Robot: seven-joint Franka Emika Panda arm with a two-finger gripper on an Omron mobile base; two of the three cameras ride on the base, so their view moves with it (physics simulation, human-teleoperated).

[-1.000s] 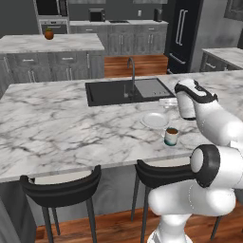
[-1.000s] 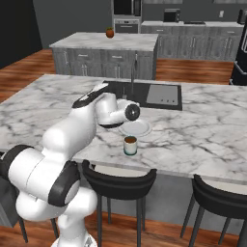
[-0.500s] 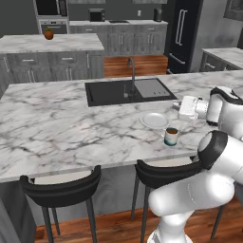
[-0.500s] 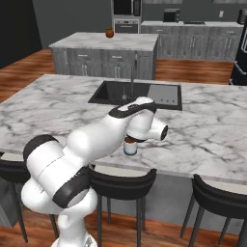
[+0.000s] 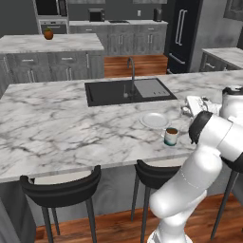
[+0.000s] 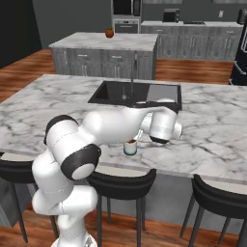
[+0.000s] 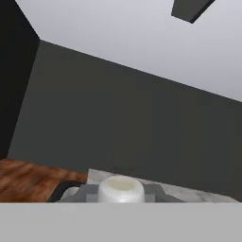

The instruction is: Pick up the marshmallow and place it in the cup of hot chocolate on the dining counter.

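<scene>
While the end effector (image 7: 121, 194) clamps the marshmallow (image 7: 120, 188), its fingertips stay visible.

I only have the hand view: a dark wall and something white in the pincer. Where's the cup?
Observer: The cup stands near the counter's front edge, just in front of a plate.
Operator: Is the pincer with the marshmallow above it?
Observer: No. It hangs to the cup's right, beside the plate.
Operator: Anything in the cup already?
Observer: Only brown liquid shows at its top.
</scene>
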